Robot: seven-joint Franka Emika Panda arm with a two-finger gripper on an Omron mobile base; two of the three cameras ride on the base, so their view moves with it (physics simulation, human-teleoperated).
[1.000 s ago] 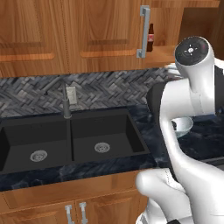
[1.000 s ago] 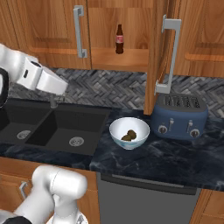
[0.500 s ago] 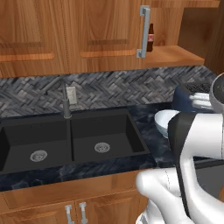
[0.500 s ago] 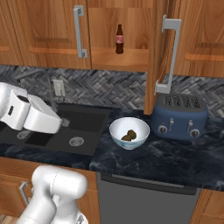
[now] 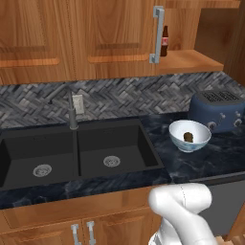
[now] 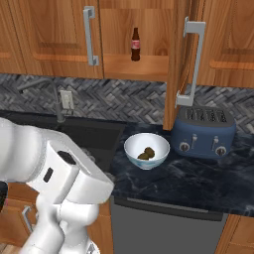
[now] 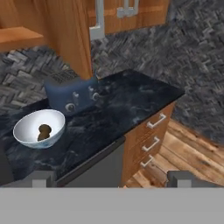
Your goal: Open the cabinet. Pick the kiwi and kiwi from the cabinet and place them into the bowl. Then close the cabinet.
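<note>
The cabinet (image 6: 149, 30) stands with its right door (image 6: 179, 54) swung open and its left door (image 5: 115, 33) shut. On the dark counter sits the pale bowl (image 6: 130, 149), also seen as the bowl (image 5: 178, 130) and the bowl (image 7: 26, 127). Two kiwis (image 6: 147, 153) lie inside it; a kiwi (image 5: 188, 138) and a kiwi (image 7: 43, 131) show too. My gripper (image 7: 113, 179) is open, its fingertips (image 7: 41, 178) wide apart with nothing between them, well away from the bowl.
A cola bottle (image 6: 135, 43) stands on the cabinet shelf. A blue toaster (image 6: 203, 131) sits right of the bowl, under the open door. A black double sink (image 5: 76, 153) with faucet (image 5: 72, 112) lies to the left. Drawers (image 7: 151, 140) show under the counter's end.
The arm has swung from high over the counter, past the bowl, down low in front of the base. The gripper stays open. Bowl, kiwis and doors have not moved.
</note>
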